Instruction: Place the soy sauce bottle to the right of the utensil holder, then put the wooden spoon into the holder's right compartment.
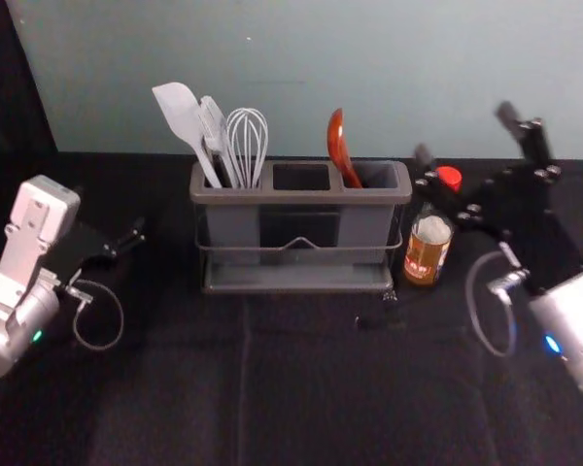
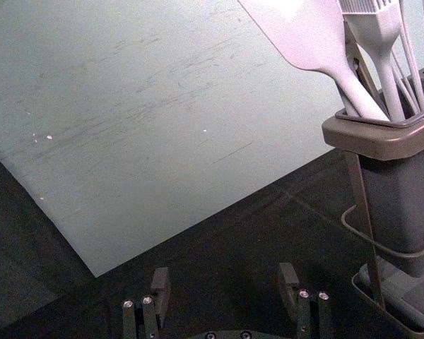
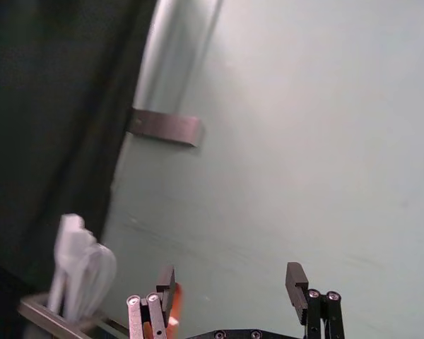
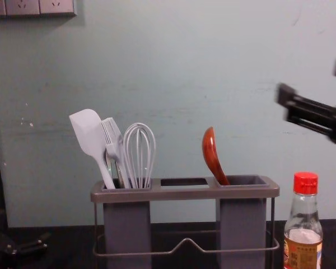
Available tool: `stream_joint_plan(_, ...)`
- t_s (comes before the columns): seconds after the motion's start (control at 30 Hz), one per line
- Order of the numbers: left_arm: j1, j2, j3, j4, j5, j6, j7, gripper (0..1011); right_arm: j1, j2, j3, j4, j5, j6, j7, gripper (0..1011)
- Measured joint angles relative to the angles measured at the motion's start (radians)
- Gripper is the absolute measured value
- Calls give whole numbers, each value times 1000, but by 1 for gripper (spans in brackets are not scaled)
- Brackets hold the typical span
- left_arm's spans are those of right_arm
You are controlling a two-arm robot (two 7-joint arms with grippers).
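Note:
Above and to the right of the utensil holder, my right gripper is open and empty; the right wrist view shows that gripper with its fingers apart. The wooden spoon leans in the holder's right compartment, bowl up; in the chest view the spoon rises above the rim. The soy sauce bottle, red-capped, stands upright just right of the holder, also as a bottle in the chest view. My left gripper is parked left of the holder, and in its wrist view the gripper is open.
A white spatula, a brush and a whisk stand in the holder's left compartment. Behind the dark table rises a pale wall, with a socket panel high at the left in the chest view.

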Motion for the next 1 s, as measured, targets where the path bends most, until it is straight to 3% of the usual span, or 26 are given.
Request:
stream_joint_plan(0.13,0,0,0,0,0,0,0,1005,-34,2,54,-5,-16,24,-30,1004)
stream_joint_plan(0.27,0,0,0,0,0,0,0,1005,-60,-3,114,-4,-51,113,-73,1004)
stream_joint_plan(0.43,0,0,0,0,0,0,0,1005,-79,-8,149,-1,-91,256,-95,1004)
stream_joint_plan(0.47,0,0,0,0,0,0,0,1005,-79,-8,149,-1,-91,256,-95,1004)
stream_joint_plan(0.57,0,0,0,0,0,0,0,1005,-86,-14,157,8,-97,330,-93,1004)
stream_joint_plan(0.77,0,0,0,0,0,0,0,1005,-83,-23,160,40,-97,351,-92,1004)
stream_joint_plan(1.0,0,0,0,0,0,0,0,1005,0,-5,160,170,-58,271,-40,1004)
